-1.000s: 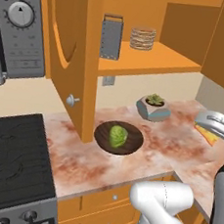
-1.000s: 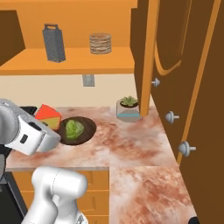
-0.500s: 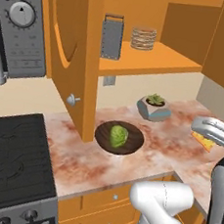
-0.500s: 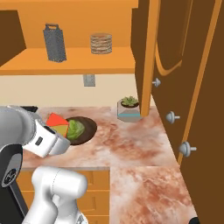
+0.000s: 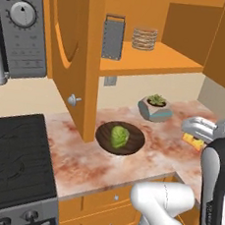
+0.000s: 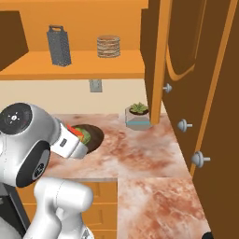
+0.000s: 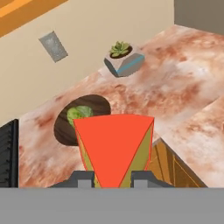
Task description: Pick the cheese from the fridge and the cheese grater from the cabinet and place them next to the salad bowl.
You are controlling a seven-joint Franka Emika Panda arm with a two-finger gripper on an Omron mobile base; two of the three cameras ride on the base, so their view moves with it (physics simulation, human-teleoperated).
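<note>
While clamped between the two dark tips of the pincer (image 7: 112, 178), the cheese (image 7: 114, 146) fills the lower middle of the hand view: red wedge face forward, yellowish sides just showing at its edges. Clenched on the cheese, then, and carried above the desk (image 5: 170, 141) rather than resting on it. Seen from the left base view as a yellow-orange scrap (image 5: 193, 141) under the white hand, over the right edge of the desk; from the right base view as a red-orange sliver (image 6: 76, 132) at the hand's tip, just in front of the salad bowl (image 6: 93, 135).

Judged from this, about halfway: cheese out of the fridge and nearly delivered, not yet set down. Still to do: lower the wedge onto bare marbled desk beside the salad bowl (image 5: 120, 137), let go, then fetch the cheese grater (image 5: 113, 37), upright on the shelf of the open cabinet (image 5: 86, 57), near a stack of round woven things (image 5: 144, 39).

Beyond the bowl, toward the back edge of the desk, a grey-teal pot with a succulent (image 7: 124, 60); worth keeping clear of on the way down.
</note>
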